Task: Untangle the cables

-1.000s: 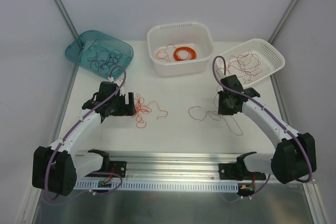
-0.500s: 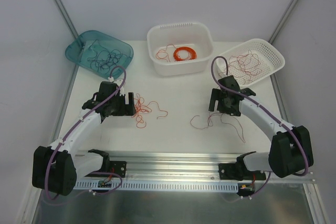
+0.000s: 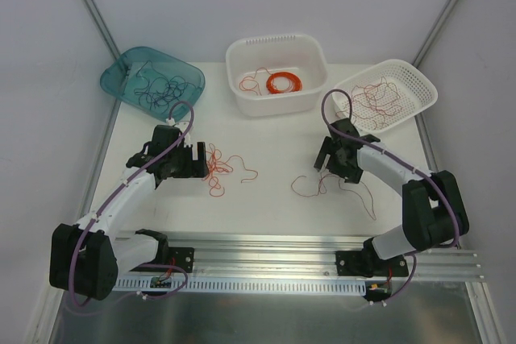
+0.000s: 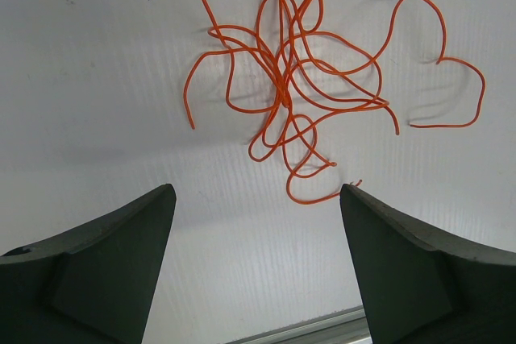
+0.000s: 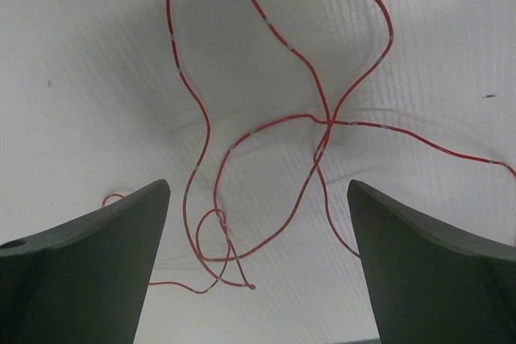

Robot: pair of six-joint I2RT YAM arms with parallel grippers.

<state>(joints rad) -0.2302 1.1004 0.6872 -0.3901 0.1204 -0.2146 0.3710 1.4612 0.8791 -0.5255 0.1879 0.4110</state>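
On the white table (image 3: 274, 215), just beyond our bases, both arms hang low with nothing held. Our left gripper (image 4: 256, 199) has its fingers spread wide just short of the orange tangle (image 4: 282, 94). Our right gripper (image 5: 258, 191) stands equally wide over the red strand (image 5: 322, 122).

We judge the step in hand to be drawing one strand clear of its clump. To do it well we should pinch a free end or an outer loop, never the crossing at the middle. Then we should pull slowly outward, so the knot loosens rather than tightens.

The orange tangle is a roundish clump with no real long axis; one hooked tail trails toward the table's centre. The red strand lies looser, its length running mostly left to right and slanting toward the near right corner.

Farther back stand a teal bin (image 3: 113, 78) of black wires (image 3: 161, 90), a middle white basket (image 3: 274, 42) with an orange ring coil (image 3: 284, 83), and a right white basket (image 3: 423, 78) holding red wires (image 3: 379, 102).
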